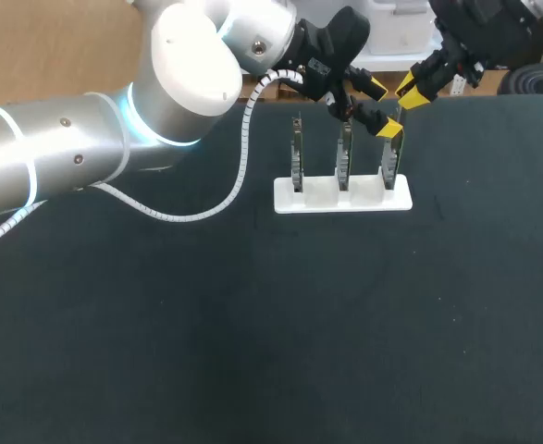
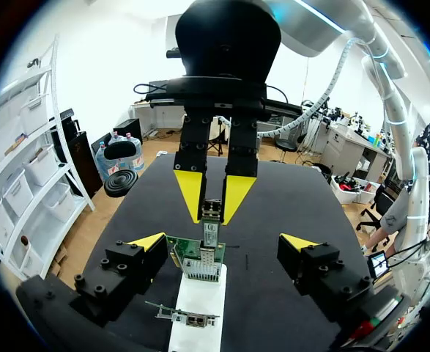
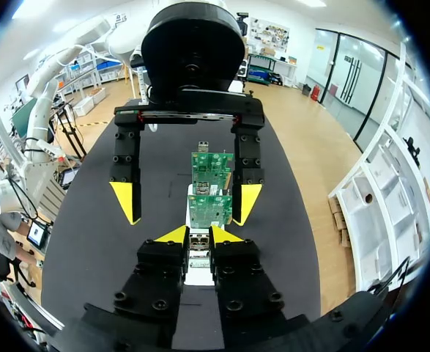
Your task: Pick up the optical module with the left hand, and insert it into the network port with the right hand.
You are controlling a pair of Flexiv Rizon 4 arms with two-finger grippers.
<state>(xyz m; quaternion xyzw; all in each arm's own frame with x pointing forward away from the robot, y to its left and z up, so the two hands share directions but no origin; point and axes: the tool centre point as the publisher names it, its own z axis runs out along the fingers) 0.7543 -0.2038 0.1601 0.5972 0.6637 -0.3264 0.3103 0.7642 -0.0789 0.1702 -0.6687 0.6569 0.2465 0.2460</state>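
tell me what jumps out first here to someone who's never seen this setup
Two pairs of yellow-tipped fingers face each other at the black table's far side: the right gripper shut on a small optical module, the left gripper open wide opposite it. Beneath them a white rack holds three upright network cards, and the module's tip sits at the end card's network port.

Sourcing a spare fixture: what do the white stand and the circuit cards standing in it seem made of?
White stand: probably matte plastic; evenly white, no glare. Circuit cards: green laminate board, likely fibreglass, with small dark components; the port cage looks like bare grey metal.
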